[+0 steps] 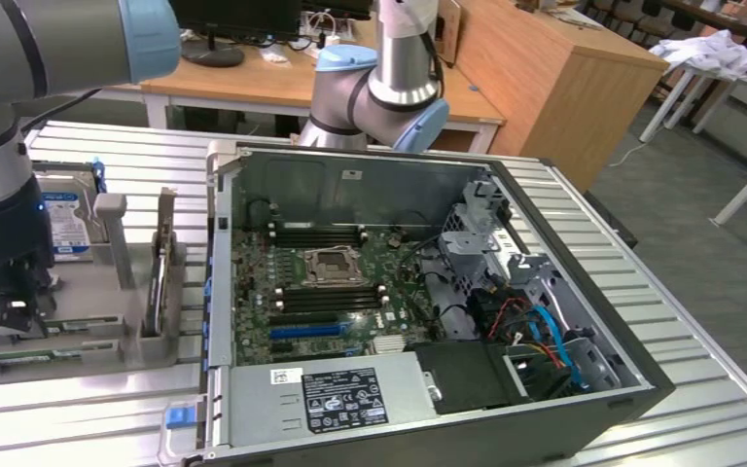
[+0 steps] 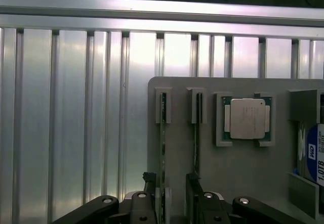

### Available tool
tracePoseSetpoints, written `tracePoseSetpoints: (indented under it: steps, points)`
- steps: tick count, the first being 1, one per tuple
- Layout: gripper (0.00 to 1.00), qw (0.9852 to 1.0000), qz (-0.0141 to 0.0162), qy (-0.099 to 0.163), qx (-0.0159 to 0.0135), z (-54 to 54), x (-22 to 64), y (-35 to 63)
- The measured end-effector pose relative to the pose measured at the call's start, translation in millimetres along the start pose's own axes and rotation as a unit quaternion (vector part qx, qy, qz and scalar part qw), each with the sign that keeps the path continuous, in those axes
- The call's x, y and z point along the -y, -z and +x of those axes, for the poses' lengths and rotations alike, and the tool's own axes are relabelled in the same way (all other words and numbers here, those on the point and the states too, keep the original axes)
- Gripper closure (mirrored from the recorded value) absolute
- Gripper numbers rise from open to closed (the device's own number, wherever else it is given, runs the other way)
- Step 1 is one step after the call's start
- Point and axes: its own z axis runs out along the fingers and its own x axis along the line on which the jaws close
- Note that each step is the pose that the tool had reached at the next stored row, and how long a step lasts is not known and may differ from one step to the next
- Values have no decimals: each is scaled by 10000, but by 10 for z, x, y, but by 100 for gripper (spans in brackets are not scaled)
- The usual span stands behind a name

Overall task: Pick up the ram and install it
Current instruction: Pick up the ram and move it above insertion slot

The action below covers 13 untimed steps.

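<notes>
My fingers (image 2: 150,183) sit partly open around the long green circuit-board ram stick (image 2: 163,143), so I'd centre them before squeezing.

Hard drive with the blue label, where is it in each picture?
Exterior view: the hard drive sits far toward the exterior view's left, on the grey tray.
Wrist view: the hard drive lies on the same tray, next to the silver square chip, partly cut off by the picture's edge.
Shared landmark: the grey tray that holds the parts.
</notes>
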Motion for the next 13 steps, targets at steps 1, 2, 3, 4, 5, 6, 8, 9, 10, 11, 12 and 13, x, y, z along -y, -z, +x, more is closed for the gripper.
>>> tracePoseSetpoints:
  steps: [1,2,3,4,5,6,8,9,10,11,12,13]
  points:
    - [63,10000,0,0,-1,1,0,-6]
    - [63,10000,-1,0,0,2,-1,-13]
    - [63,10000,-1,0,0,2,-1,-19]
    - [63,10000,0,0,0,3,0,-26]
    - [63,10000,0,0,0,4,0,-33]
    - [63,10000,0,0,0,5,-1,-41]
    - [63,10000,-1,0,0,7,-1,-56]
    - [63,10000,-1,0,-1,8,-1,-62]
    - [63,10000,-1,0,-1,9,-1,-68]
    - [63,10000,-1,0,0,10,-1,-74]
    - [63,10000,0,0,0,12,0,-81]
    - [63,10000,0,0,0,13,0,-89]
